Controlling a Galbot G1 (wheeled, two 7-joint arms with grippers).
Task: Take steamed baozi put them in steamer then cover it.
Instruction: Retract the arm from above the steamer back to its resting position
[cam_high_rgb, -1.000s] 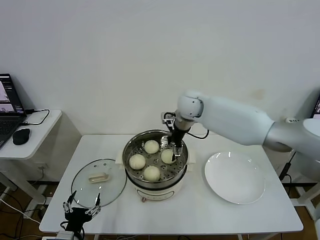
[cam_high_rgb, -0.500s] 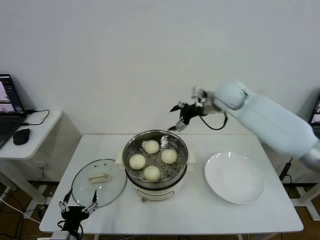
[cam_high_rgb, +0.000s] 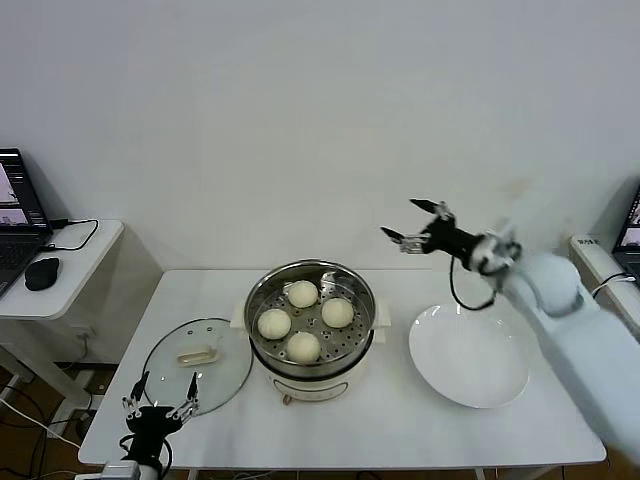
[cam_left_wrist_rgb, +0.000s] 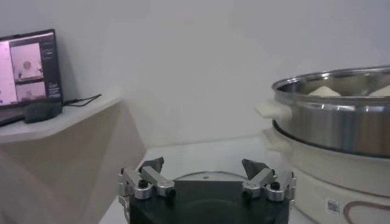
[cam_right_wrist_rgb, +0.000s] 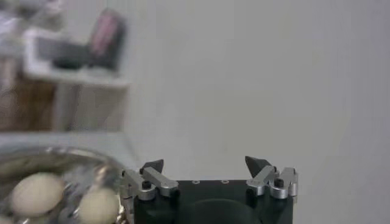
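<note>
Cream-white steamed baozi (cam_high_rgb: 303, 320), all four, sit in the steamer (cam_high_rgb: 311, 372), so covering comes next: the left gripper (cam_high_rgb: 158, 411), jaws released, must take the cover (cam_high_rgb: 197, 365) just beyond it, while the right gripper (cam_high_rgb: 416, 233) hangs empty, jaws released.

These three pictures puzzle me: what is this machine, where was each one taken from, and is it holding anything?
It is a two-armed robot. The wide picture comes from a camera on its head, looking down at a white table. The other two come from cameras on its wrists, each looking past that arm's own tool.

On the table stands a steel steamer with four steamed baozi inside. Beside it lie its glass cover and a white plate with nothing on it.

The right tool is open in the air above the table, beyond the plate. The left tool waits open at the table's near edge, by the cover. Neither holds anything.
</note>
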